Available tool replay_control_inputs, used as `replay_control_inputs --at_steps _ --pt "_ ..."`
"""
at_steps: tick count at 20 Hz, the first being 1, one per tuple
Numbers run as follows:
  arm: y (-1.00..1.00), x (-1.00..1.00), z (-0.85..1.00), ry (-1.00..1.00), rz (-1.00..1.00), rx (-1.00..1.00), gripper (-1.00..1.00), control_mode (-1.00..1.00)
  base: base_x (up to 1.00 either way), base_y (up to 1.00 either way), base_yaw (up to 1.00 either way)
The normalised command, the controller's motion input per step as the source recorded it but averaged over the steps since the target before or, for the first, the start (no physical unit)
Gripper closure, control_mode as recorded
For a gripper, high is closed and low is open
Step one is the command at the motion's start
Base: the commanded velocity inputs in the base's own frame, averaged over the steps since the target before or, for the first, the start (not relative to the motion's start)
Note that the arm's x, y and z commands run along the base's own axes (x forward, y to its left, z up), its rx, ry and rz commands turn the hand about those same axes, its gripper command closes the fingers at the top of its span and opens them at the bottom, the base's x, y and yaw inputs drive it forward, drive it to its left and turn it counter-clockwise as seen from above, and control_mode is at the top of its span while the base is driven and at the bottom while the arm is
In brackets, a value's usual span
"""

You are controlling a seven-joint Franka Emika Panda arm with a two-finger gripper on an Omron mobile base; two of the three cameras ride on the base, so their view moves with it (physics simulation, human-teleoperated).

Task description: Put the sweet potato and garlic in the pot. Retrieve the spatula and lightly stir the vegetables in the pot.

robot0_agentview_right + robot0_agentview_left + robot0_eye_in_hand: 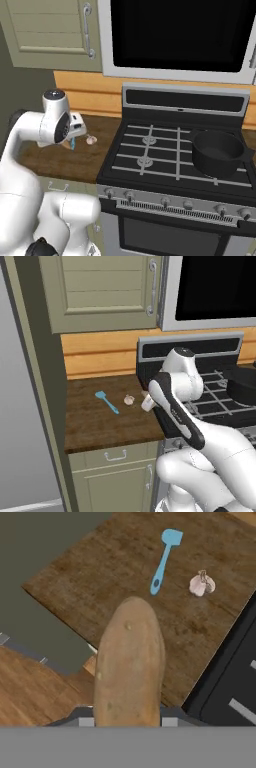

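Wooden bench (115, 567) lies below my pincer (127, 722), which grips the sweet potato (129, 667); spatula (162, 559) and garlic (201, 583) lie beyond it.

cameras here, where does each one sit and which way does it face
Left base view: behind the arm's left, facing forward and down at the dark wooden counter; white arm rises lower right.
Right base view: behind its right, over the black deep pot on the stove; arm lower left.
Hand view: on the hand, looking down past the orange-brown sweet potato.
All share the light blue spatula and off-white garlic bulb.
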Motion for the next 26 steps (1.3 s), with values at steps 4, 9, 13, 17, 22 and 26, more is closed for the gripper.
replay_control_inputs --at_steps 4,9,13,17,22,26 --pt "-0.17 -0.50 1.00 -0.19 0.00 -0.06 1.00 -1.00 0.00 0.00 0.00" --pt "-0.28 -0.39 0.74 -0.09 -0.01 -0.01 1.00 -1.00 0.00 0.00 0.00" --pt "-0.04 -0.01 0.01 0.00 0.00 0.00 1.00 -1.00 0.00 0.00 0.00" --pt "0.00 0.00 0.00 0.00 0.00 0.00 1.00 -1.00 0.00 0.00 0.00" --pt "0.00 0.00 0.00 0.00 0.00 0.00 1.00 1.00 -0.27 -0.03 0.02" --pt "0.00 0.00 0.00 0.00 0.00 0.00 1.00 1.00 -0.44 -0.33 0.00"
